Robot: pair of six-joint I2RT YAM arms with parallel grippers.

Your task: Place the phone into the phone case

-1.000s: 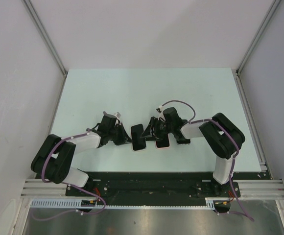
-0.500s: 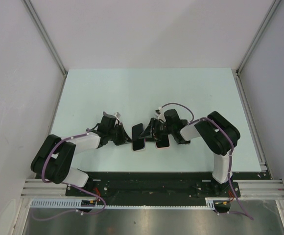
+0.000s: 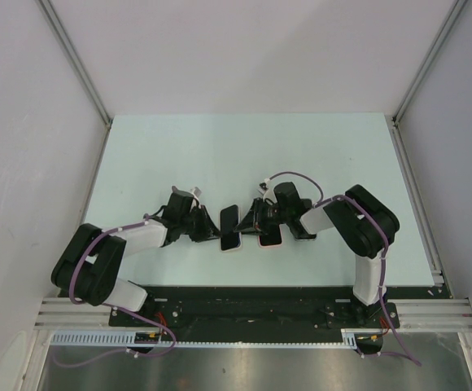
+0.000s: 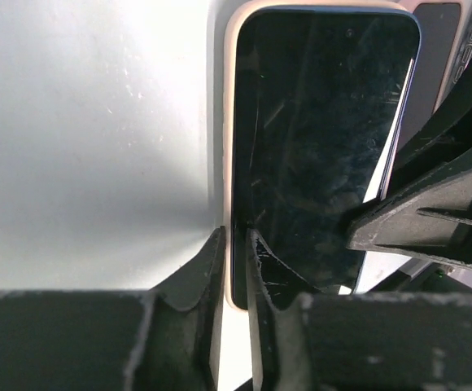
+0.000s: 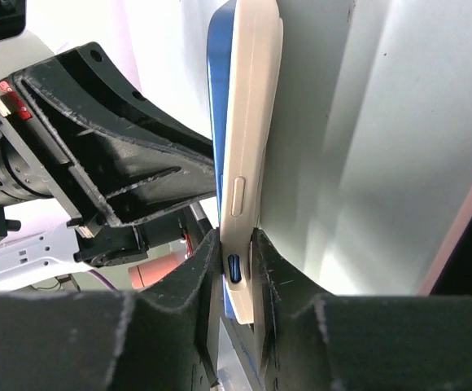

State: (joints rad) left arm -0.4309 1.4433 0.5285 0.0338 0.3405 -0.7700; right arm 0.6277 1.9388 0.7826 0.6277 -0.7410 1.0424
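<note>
L tool (image 4: 234,244): jaws nearly together, just a thin slot, clamped on the long edge of the phone (image 4: 317,147) + case (image 4: 226,122). One finger is outside the cream rim, the other on the glass.

R tool (image 5: 234,244): also nearly together, pinching the same pair from the opp. side. One finger is on the blue phone side, the other on the case back.

Phone: dark screen w/ fine scratches and dust, blue frame. It sits in the cream case, rim showing along the left and top edges; can't tell if fully seated. Seen edge-on from the R wrist, a side button shows on the case.

From the top cam it's mid-worktop (image 3: 244,155), near the front edge, between both tools. A 2nd dark slab (image 3: 268,236) lies just right of it.
</note>
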